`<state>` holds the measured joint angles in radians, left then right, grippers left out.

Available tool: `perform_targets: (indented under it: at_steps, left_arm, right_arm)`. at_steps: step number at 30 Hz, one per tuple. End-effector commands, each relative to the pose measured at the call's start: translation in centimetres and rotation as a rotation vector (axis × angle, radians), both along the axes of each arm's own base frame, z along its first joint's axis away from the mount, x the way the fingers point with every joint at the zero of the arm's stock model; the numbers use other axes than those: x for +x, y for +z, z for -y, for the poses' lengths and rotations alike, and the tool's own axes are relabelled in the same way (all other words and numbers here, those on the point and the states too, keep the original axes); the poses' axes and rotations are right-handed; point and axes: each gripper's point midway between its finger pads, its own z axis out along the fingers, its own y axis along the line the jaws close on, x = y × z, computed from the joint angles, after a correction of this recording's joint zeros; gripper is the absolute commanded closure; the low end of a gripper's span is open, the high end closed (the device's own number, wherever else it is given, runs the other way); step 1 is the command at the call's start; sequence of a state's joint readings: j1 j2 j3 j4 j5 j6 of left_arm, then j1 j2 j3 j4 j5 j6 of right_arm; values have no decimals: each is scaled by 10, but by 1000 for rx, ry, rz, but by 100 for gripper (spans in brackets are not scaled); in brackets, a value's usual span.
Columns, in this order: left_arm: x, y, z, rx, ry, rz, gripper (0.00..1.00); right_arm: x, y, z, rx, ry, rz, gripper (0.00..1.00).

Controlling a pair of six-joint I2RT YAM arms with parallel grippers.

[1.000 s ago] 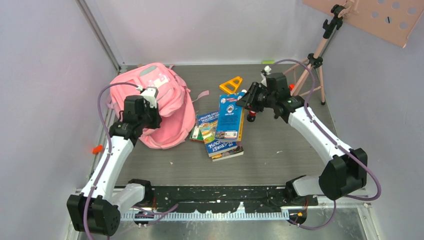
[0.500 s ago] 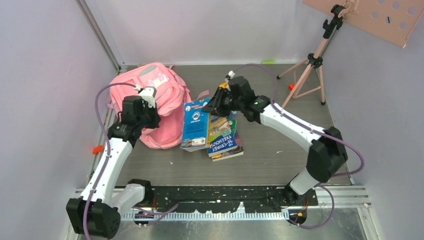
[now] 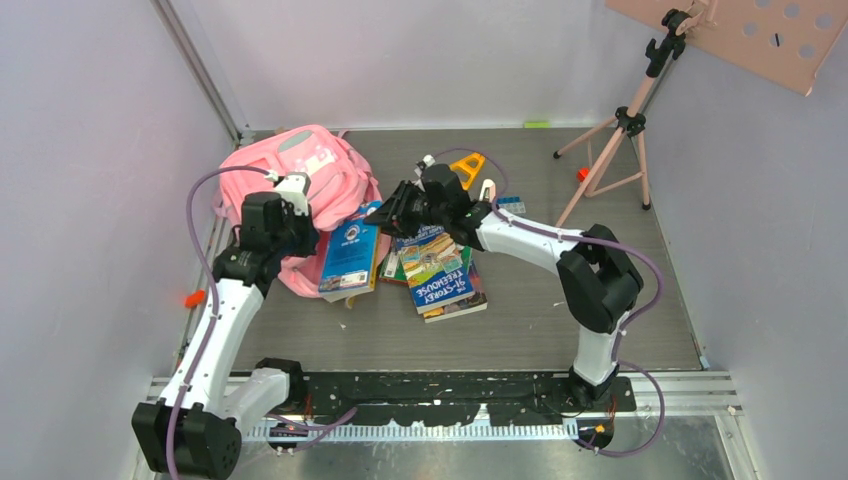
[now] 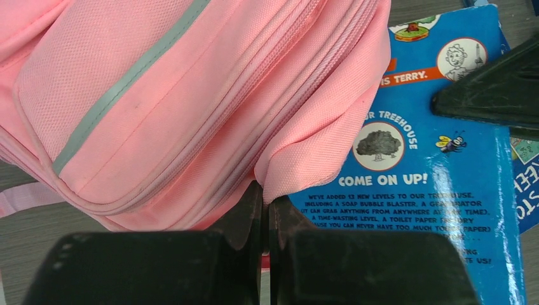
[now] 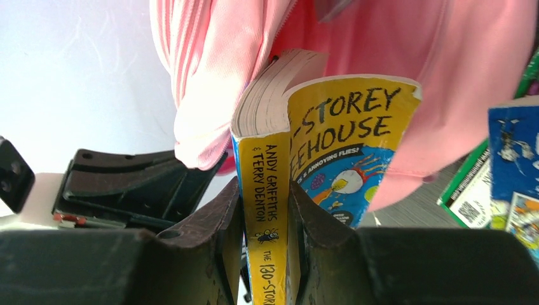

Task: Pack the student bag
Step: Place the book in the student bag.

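Two claws, both clamped. From the top: bag [image 3: 300,185] slumped at the far left of the desk [image 3: 562,340], left claw [image 3: 305,238] pressed to its near right edge, right claw [image 3: 385,215] just beside, with a blue book [image 3: 348,258] tilted against the bag's side. Also only from up there: loose pile of books [image 3: 440,280] near mid-desk, yellow set square [image 3: 467,168] behind it, tripod [image 3: 612,150] at the far right.

Closer in, from the left wrist: fingers [image 4: 245,216] all but touching, nipping a fold of pink fabric below the zip; blue back cover reading "COME ON UP!" just under that fold; black tip of the right claw at the right edge. From the right wrist, and nowhere else: yellow spine gripped between nearly closed fingers, pages fanned at the top corner, that corner nosing into a pink gap.

Depth of the corner inside the bag: cannot tell. Bag's interior partly visible, only in the right wrist view. Lower end of the spine cut off at the bottom edge of the right wrist view.
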<state>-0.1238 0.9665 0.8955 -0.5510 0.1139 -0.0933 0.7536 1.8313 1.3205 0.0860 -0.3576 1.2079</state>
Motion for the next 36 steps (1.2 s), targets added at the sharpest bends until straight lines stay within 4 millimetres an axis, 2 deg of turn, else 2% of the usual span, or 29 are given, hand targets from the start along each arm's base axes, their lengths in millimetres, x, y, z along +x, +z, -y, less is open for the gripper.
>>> perform_targets:
  at_steps: [1,3,6,8,9,13,15,17,19,22,23,24,25,26,27,28,29,33,36]
  left_arm:
    - [13,46,10,-47,-39,162,100]
    - [13,47,10,-50,-40,163,100]
    - [13,50,10,-53,-41,173,100]
    - [11,54,9,-55,-37,184,100]
    - [11,54,9,-55,-35,189,100]
    - [9,57,9,-56,-34,203,100]
    - [9,57,9,-58,-38,206,100]
    - [9,58,11,-62,-44,206,100]
    - [9,59,11,-63,-46,206,100]
    - [8,57,13,-69,-58,200,100]
    - [8,57,14,-70,-60,200,100]
    - [8,58,15,-74,-67,202,100]
    - [8,58,16,-77,-71,205,100]
    - [8,59,17,-81,-77,207,100]
    - [8,60,18,-84,-84,208,100]
    - [8,60,19,-86,-86,208,100]
    - [8,60,19,-89,-88,210,100]
    - [7,62,20,-95,-90,219,100]
    - [6,62,20,-92,-90,219,100]
  right_arm:
    - [17,81,-25,270,-11,103,99]
    - [20,83,-29,299,-9,105,99]
    - [26,65,-33,284,-17,86,99]
    - [36,39,-31,198,-57,86,99]
    - [37,17,-28,120,-64,82,99]
    - [50,-46,-6,-118,-151,81,99]
    - [55,-68,5,-212,-187,79,99]
    - [58,-80,12,-260,-207,83,99]
    - [61,-80,10,-257,-213,94,99]
    - [69,-65,-4,-194,-190,139,99]
    - [70,-51,-14,-154,-158,164,99]
    - [71,-47,-21,-142,-125,207,99]
    - [73,-28,-32,-118,-80,269,99]
    - [72,-31,-37,-129,-56,277,99]
    - [75,-15,-45,-108,-32,321,99]
    - [77,-16,-48,-103,-22,329,99]
    - [79,-9,-51,-90,-17,347,99]
    - [87,-26,-59,-99,-21,328,99]
    - [92,-52,-64,-104,-28,287,99]
